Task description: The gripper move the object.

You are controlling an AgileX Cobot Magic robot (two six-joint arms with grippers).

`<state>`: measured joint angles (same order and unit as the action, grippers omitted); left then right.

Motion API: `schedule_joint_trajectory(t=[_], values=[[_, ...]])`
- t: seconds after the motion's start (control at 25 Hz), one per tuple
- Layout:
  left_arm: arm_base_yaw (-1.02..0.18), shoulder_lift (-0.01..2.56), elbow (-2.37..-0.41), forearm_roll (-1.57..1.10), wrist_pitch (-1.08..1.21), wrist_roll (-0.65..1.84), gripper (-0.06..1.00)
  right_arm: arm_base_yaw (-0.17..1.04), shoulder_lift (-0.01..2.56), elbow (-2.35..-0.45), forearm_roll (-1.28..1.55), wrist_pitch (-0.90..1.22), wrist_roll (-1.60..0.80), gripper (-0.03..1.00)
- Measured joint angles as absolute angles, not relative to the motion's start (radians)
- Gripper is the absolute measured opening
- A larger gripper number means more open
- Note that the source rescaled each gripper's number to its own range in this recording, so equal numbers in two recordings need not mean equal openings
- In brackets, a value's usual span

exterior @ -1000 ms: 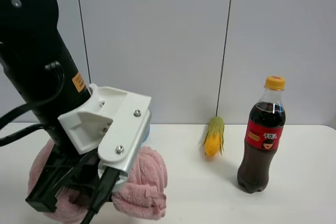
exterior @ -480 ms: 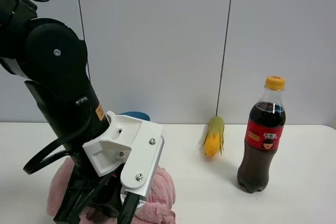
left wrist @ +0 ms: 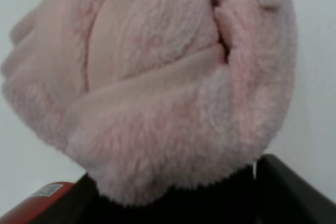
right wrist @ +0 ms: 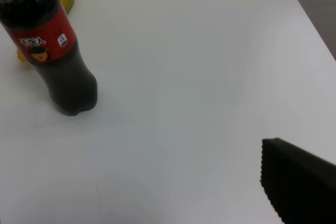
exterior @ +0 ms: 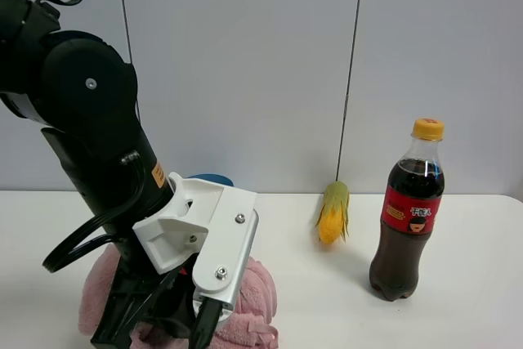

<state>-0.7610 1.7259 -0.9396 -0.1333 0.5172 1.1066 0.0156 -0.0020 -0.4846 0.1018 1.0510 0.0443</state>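
A pink fluffy towel (exterior: 255, 293) lies bunched on the white table (exterior: 310, 300) at the front left. My left gripper (exterior: 159, 326) reaches down into it, with the white wrist bracket in front. In the left wrist view the towel (left wrist: 157, 77) fills the frame and its lower edge sits between the two black fingers (left wrist: 294, 187); the gripper (left wrist: 168, 200) holds it. My right gripper is out of the exterior view. The right wrist view shows only one black fingertip (right wrist: 299, 187) above bare table, holding nothing.
A cola bottle with a yellow cap (exterior: 406, 218) stands upright at the right, and also shows in the right wrist view (right wrist: 50, 51). A corn cob (exterior: 333, 212) lies near the back wall. A blue object (exterior: 208, 179) peeks out behind the left arm.
My left arm has moved to the right and lower in the picture. The towel has shifted to the right with the gripper. In the last half second little moved.
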Motion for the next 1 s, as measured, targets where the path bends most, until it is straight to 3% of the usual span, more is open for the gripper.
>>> schedule_joint_trajectory(t=[0.08,0.24,0.44,0.76,1.0], values=[[-0.761,1.726,-0.940,-0.133,0.517,1.107,0.21,0.016,-0.002,-0.485,0.102,1.051,0.044,1.00],[-0.761,1.726,-0.940,-0.133,0.512,1.109,0.27,0.016,-0.002,-0.485,0.102,1.051,0.044,1.00],[-0.761,1.726,-0.940,-0.133,0.490,1.110,0.47,0.016,-0.002,-0.485,0.102,1.051,0.044,1.00],[-0.761,1.697,-0.947,-0.133,0.495,1.083,0.49,0.016,-0.002,-0.485,0.102,1.051,0.044,1.00],[-0.745,1.593,-1.104,-0.118,0.695,0.840,0.49,0.016,-0.002,-0.485,0.102,1.051,0.044,1.00]])
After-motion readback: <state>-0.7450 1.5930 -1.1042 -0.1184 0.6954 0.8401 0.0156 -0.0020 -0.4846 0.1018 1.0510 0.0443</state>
